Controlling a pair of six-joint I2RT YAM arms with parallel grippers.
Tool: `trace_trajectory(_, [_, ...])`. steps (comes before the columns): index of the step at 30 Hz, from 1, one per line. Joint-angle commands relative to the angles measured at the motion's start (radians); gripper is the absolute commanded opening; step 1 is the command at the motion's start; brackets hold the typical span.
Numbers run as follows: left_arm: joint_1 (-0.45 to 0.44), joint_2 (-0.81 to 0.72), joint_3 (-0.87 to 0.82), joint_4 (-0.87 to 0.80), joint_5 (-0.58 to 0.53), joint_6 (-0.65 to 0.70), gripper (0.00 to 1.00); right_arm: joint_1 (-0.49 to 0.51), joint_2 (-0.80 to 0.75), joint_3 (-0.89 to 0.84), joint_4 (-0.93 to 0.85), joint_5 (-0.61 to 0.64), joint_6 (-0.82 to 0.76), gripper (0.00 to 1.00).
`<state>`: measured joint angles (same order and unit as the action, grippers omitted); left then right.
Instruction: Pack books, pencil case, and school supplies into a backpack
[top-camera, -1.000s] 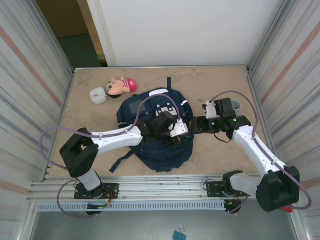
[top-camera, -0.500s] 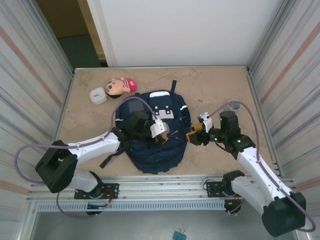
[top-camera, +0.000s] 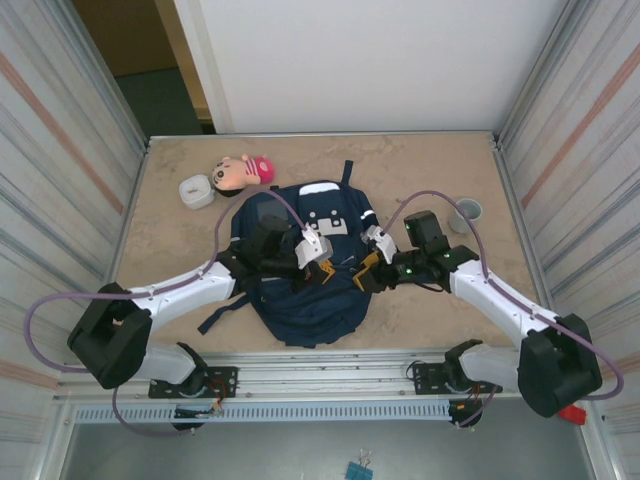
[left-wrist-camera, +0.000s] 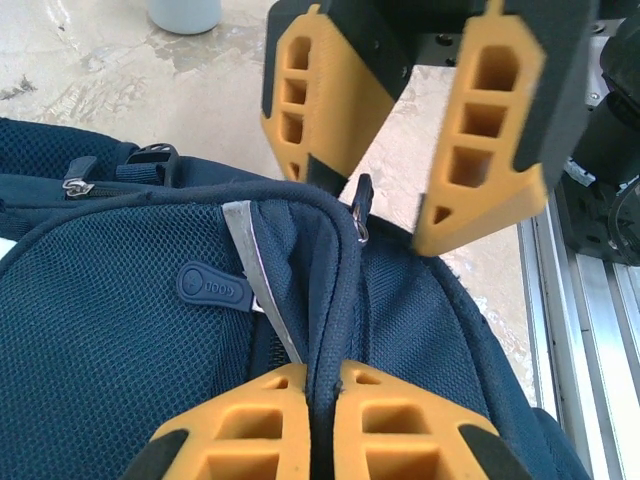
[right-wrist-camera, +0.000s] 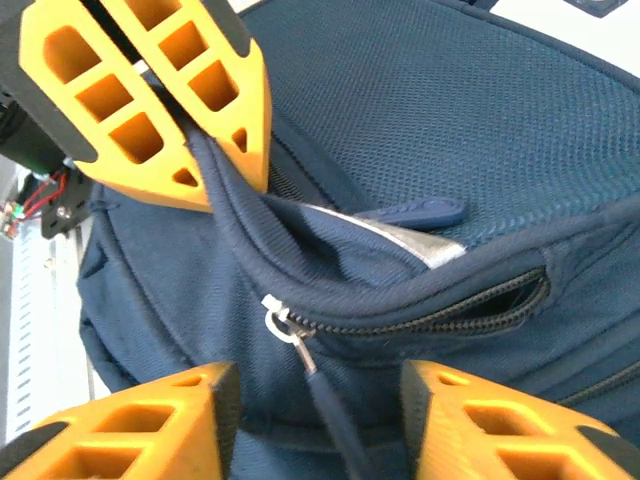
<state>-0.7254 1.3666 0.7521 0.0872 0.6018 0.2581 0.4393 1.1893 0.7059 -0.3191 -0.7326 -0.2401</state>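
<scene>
The navy backpack (top-camera: 300, 290) lies flat mid-table between the arms. My left gripper (top-camera: 322, 266) is shut on the piped seam (left-wrist-camera: 335, 300) by its zipper opening, with fabric pinched between the fingertips (left-wrist-camera: 322, 372). My right gripper (top-camera: 362, 276) faces it from the right and is open. The zipper pull (right-wrist-camera: 300, 345) hangs between its fingers (right-wrist-camera: 130, 420), touching neither. The zipper (right-wrist-camera: 450, 305) is partly open. A pink doll-shaped pouch (top-camera: 245, 169), possibly the pencil case, lies at the back left. The books and school supplies are out of view.
A white rounded box (top-camera: 196, 191) sits at the back left beside the pouch. A grey cup (top-camera: 467, 211) stands at the right, behind my right arm. Corrugated walls close in both sides, and a metal rail (top-camera: 330, 370) runs along the near edge.
The left gripper has shut on the backpack's seam and drawn the backpack toward the near left. The right gripper has swung in leftward to the zipper pull, its jaws narrowing a little.
</scene>
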Motion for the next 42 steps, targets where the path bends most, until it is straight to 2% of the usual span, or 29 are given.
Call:
trace_trajectory(1, [0.009, -0.048, 0.007, 0.070, 0.050, -0.025, 0.00, 0.009, 0.028, 0.046, -0.002, 0.011, -0.025, 0.31])
trace_trajectory(3, [0.010, -0.048, 0.010, 0.050, 0.011, -0.023, 0.00, 0.006, 0.025, 0.059, -0.019, 0.032, -0.023, 0.13])
trace_trajectory(5, [0.009, -0.053, 0.015, 0.019, -0.044, -0.014, 0.00, -0.011, 0.007, 0.064, -0.031, 0.061, -0.001, 0.00])
trace_trajectory(7, [0.011, -0.062, 0.009, -0.004, -0.093, -0.007, 0.00, -0.052, -0.020, 0.059, -0.044, 0.104, 0.036, 0.00])
trace_trajectory(10, [0.018, -0.089, -0.014, -0.007, -0.094, 0.005, 0.01, -0.108, -0.036, 0.053, -0.067, 0.221, 0.092, 0.00])
trace_trajectory(13, [0.018, -0.103, -0.021, -0.009, -0.045, 0.026, 0.01, -0.134, -0.014, 0.057, -0.046, 0.308, 0.157, 0.00])
trace_trajectory(18, [0.000, -0.068, 0.027, -0.027, 0.096, 0.090, 0.01, -0.119, 0.055, 0.067, 0.089, 0.388, 0.282, 0.00])
trace_trajectory(22, [-0.046, -0.010, 0.106, -0.101, 0.131, 0.180, 0.02, -0.108, 0.146, 0.104, 0.160, 0.469, 0.371, 0.00])
trace_trajectory(25, [-0.048, 0.022, 0.139, -0.128, 0.082, 0.185, 0.02, -0.109, 0.196, 0.125, 0.202, 0.485, 0.399, 0.00])
trace_trajectory(27, [-0.047, 0.026, 0.129, -0.100, -0.030, 0.176, 0.02, -0.115, 0.214, 0.137, 0.218, 0.497, 0.407, 0.00])
trace_trajectory(28, [-0.043, 0.027, 0.127, -0.093, -0.052, 0.181, 0.04, -0.123, 0.219, 0.143, 0.225, 0.499, 0.411, 0.00])
trace_trajectory(29, [-0.036, 0.026, 0.125, -0.078, -0.071, 0.175, 0.08, -0.133, 0.223, 0.149, 0.234, 0.496, 0.412, 0.00])
trace_trajectory(30, [-0.032, 0.026, 0.126, -0.057, -0.117, 0.145, 0.18, -0.148, 0.226, 0.156, 0.240, 0.497, 0.412, 0.00])
trace_trajectory(31, [-0.026, 0.026, 0.131, -0.041, -0.157, 0.115, 0.33, -0.162, 0.227, 0.167, 0.240, 0.500, 0.411, 0.03])
trace_trajectory(33, [-0.006, 0.023, 0.143, -0.017, -0.214, 0.041, 0.70, -0.203, 0.225, 0.200, 0.230, 0.490, 0.398, 0.30])
trace_trajectory(34, [0.006, 0.015, 0.151, -0.018, -0.244, 0.002, 0.90, -0.227, 0.216, 0.220, 0.219, 0.484, 0.387, 0.49])
trace_trajectory(35, [0.021, 0.000, 0.158, -0.025, -0.257, -0.036, 0.99, -0.249, 0.203, 0.236, 0.208, 0.479, 0.373, 0.58])
trace_trajectory(36, [0.032, -0.018, 0.158, -0.028, -0.275, -0.063, 0.99, -0.269, 0.188, 0.247, 0.202, 0.478, 0.361, 0.71])
trace_trajectory(37, [0.043, -0.046, 0.156, -0.036, -0.310, -0.092, 0.99, -0.292, 0.168, 0.254, 0.193, 0.472, 0.346, 0.99])
trace_trajectory(42, [0.087, -0.254, 0.047, -0.024, -0.644, -0.197, 0.99, -0.423, 0.049, 0.199, 0.231, 0.452, 0.317, 0.99])
